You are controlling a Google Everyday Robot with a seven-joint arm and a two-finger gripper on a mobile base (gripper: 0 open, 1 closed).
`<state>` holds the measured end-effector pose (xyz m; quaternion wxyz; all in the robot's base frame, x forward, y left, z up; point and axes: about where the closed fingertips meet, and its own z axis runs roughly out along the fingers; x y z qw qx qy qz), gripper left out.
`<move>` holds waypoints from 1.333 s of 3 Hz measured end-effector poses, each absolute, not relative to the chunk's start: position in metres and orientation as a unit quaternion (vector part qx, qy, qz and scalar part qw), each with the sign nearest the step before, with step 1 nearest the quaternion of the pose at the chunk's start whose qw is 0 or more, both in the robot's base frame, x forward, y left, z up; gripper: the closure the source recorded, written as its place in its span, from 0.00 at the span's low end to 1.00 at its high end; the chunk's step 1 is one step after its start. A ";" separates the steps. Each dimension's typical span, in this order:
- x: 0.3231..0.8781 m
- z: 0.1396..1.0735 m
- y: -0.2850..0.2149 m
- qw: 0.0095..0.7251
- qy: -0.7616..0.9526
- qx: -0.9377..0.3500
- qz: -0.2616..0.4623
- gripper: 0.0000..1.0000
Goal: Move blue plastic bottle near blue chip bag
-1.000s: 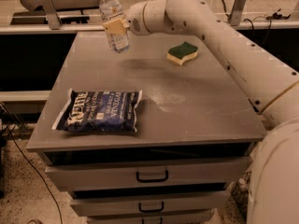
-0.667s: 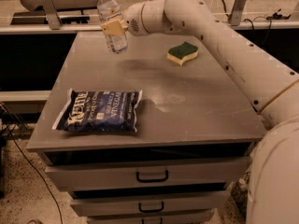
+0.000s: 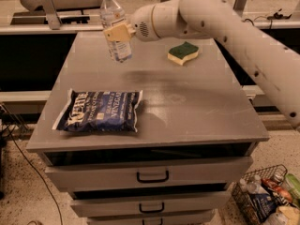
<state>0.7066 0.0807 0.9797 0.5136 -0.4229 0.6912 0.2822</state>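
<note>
The gripper (image 3: 117,33), fingers closed on the blue plastic bottle (image 3: 111,13), hangs over the grey cabinet's (image 3: 197,102) rear-left; the blue chip bag (image 3: 101,111) lies front-left on the cabinet, and a wire basket (image 3: 262,196) stands by the cabinet's base.

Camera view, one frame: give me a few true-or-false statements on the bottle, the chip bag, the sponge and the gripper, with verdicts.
1. The gripper is shut on the blue plastic bottle, over the far left part of the table as seen here. True.
2. The blue chip bag stands upright, leaning on the bottle. False: it lies flat near the front left edge of the table, apart from the bottle.
3. The green-and-yellow sponge lies on the table to the right of the bottle in view. True.
4. The bottle has lost its cap. False: the white cap is on, and the bottle is held cap up.
</note>
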 end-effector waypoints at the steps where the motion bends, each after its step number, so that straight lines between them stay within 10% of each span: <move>1: 0.671 0.982 0.067 0.506 0.690 -0.420 0.302 1.00; 3: 0.638 0.935 0.045 0.501 0.677 -0.409 0.352 1.00; 4: 0.642 0.918 0.051 0.499 0.658 -0.427 0.367 0.85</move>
